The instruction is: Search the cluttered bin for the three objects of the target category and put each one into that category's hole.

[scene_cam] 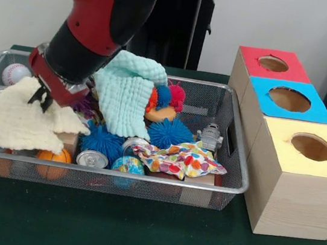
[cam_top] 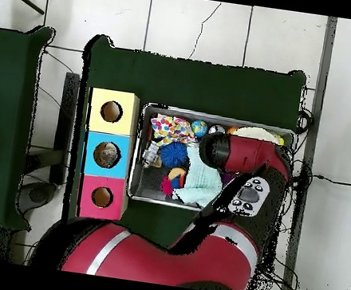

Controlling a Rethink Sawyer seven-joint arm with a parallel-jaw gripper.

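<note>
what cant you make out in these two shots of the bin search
- Gripper, front view: dark tips at the cream cloth; open or shut is unclear. Overhead, the arm covers it.
- Target bottles: none identifiable in the bin; cloths and the teal cloth cover much.
- Blue box's hole, overhead: something inside, too small to identify.

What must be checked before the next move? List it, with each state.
1. Bottles in sight: not ok, none shows in the bin.
2. Covers cleared: not ok, the cream cloth and the mint cloth lie over the clutter.
3. Gripper grasp: cannot tell; it sits at the cream cloth.
4. Hole in the blue face unblocked: ok.
</note>
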